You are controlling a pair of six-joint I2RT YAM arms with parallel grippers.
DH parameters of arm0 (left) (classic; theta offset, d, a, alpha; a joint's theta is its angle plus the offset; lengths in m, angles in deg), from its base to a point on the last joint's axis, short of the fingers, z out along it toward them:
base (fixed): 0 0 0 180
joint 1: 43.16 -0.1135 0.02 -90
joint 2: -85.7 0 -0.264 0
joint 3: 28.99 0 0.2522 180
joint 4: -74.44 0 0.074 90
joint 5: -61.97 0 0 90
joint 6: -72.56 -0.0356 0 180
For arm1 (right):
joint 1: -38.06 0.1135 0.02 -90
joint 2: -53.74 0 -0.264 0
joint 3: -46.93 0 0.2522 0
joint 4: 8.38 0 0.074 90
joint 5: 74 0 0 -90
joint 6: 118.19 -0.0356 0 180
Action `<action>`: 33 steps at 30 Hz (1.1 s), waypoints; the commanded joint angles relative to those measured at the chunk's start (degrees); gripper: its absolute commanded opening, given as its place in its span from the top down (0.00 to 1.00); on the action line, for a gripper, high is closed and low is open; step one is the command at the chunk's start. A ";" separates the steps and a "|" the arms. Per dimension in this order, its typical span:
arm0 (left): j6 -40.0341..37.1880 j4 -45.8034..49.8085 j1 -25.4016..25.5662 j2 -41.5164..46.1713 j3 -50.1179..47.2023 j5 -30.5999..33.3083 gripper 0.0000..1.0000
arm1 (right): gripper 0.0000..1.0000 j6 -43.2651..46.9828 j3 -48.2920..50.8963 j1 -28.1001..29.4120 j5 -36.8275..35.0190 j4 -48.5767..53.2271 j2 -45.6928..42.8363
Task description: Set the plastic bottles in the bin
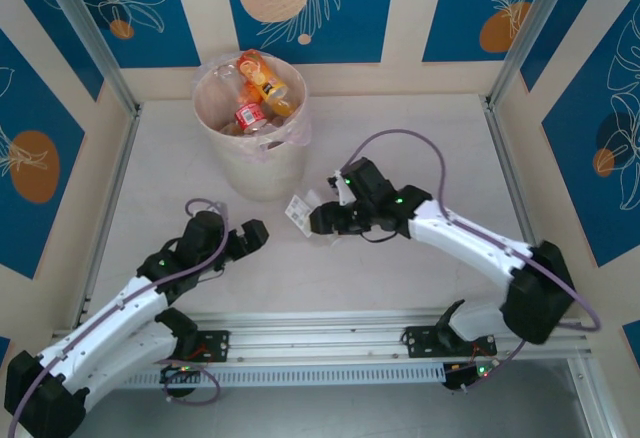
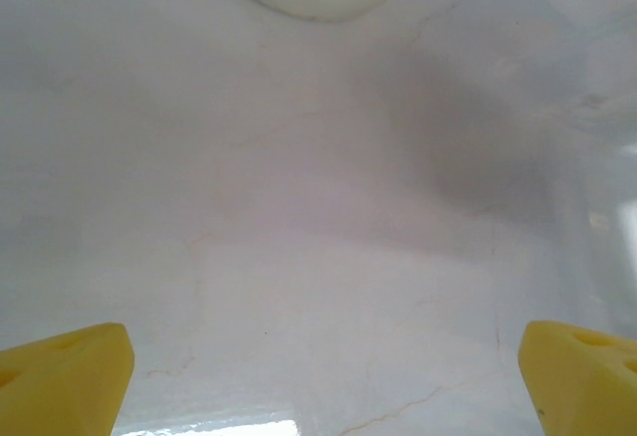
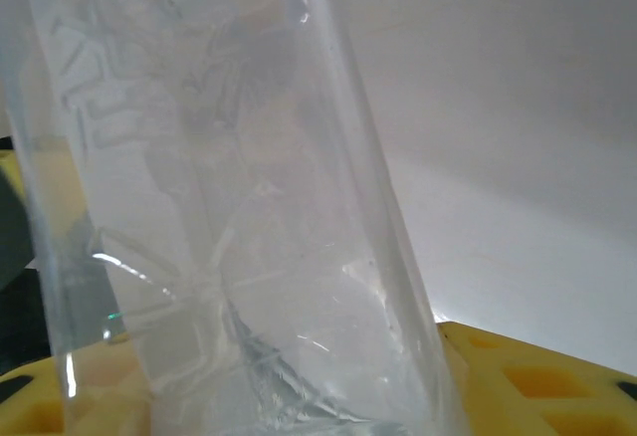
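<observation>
**A:** Where is the clear bottle (image 3: 229, 217) in relation to the right gripper (image 1: 313, 221)?

**B:** It's between the gripper's yellow fingers (image 3: 537, 386), which are clamped on its lower end, and the plastic there is creased. From above, the bottle sticks out to the left of the gripper with its white label (image 1: 298, 210) showing. It's just off the front right of the bin (image 1: 262, 173) and apart from it.

**A:** And the left gripper (image 2: 318, 376)?

**B:** Its jaws are wide apart with nothing between them. It's over bare table (image 1: 420, 148) on the near side of the bin.

**A:** What's hard to make out?

**B:** The wrist view cuts off the bottle's upper end. From above, its clear body blurs into the table, so I can't tell whether it's lifted or resting. In the bin, an orange-labelled bottle (image 1: 268, 88) and a red-labelled bottle (image 1: 248, 115) lie on top. The ones beneath them are too jumbled to count.

**A:** How much room is there to move?

**B:** The bin stands left of centre on the table, near the back wall. There's open table to its right and in front, bounded by the aluminium frame rails (image 1: 508, 173).
</observation>
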 commanded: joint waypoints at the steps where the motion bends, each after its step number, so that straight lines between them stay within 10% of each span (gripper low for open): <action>1: -2.27 5.52 -0.47 0.02 2.31 4.42 0.01 | 0.65 1.96 -5.11 -0.36 -8.41 14.03 -5.66; 11: -3.79 6.64 -0.54 -1.92 4.54 7.36 0.00 | 0.69 10.55 -31.46 -0.59 -10.22 22.75 -3.66; 26: -3.44 7.76 -0.58 1.00 4.96 8.86 0.01 | 0.69 18.62 -91.03 -0.61 -4.92 20.11 40.79; 33: -3.10 9.43 -0.54 1.69 4.76 9.03 0.01 | 0.70 15.77 -95.03 0.52 -3.74 8.87 50.40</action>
